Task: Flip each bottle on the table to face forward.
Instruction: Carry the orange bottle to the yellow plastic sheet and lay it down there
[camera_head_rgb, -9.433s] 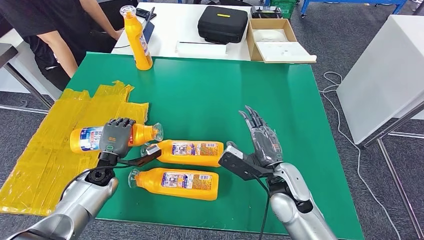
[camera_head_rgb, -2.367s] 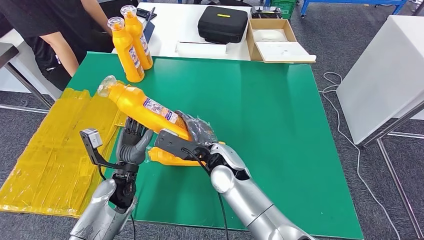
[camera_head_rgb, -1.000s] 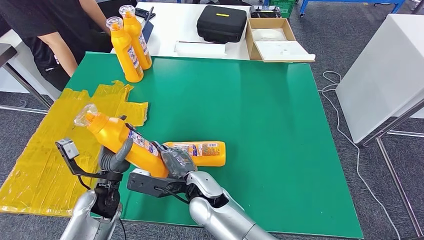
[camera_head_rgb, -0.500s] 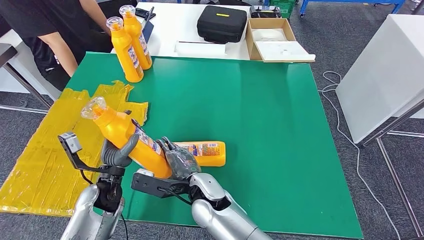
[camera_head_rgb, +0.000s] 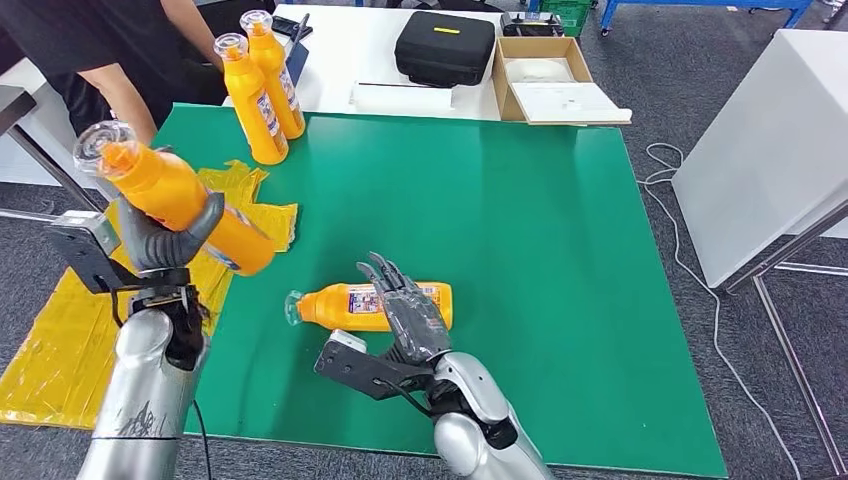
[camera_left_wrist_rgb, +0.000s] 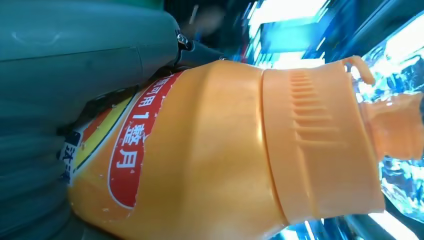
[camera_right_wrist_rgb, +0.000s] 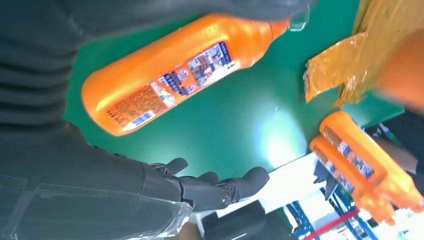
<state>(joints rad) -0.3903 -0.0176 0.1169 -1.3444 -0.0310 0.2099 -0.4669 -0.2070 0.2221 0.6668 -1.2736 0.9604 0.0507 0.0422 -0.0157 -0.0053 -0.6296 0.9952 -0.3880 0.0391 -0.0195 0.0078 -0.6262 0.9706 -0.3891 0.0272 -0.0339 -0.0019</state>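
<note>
Nearest, the right hand (camera_head_rgb: 408, 318) is held above the green table (camera_head_rgb: 520, 230) with fingers spread, gripping nothing, just over a bottle (camera_head_rgb: 370, 306) lying flat. A raised bottle (camera_head_rgb: 175, 195) is gripped by the left hand (camera_head_rgb: 160, 240), tilted above yellow plastic sheeting (camera_head_rgb: 75, 330). Farther back, two upright bottles (camera_head_rgb: 262, 90) are seen near a person (camera_head_rgb: 90, 50). Beyond, a white table (camera_head_rgb: 360, 50) bears a black case (camera_head_rgb: 445, 45) and cardboard box (camera_head_rgb: 560, 85). Grey carpet (camera_head_rgb: 690, 50) surrounds them.

Bright, even overhead light; glare patch on the green table (camera_right_wrist_rgb: 272, 140); left wrist background seems blown out and blurred.
</note>
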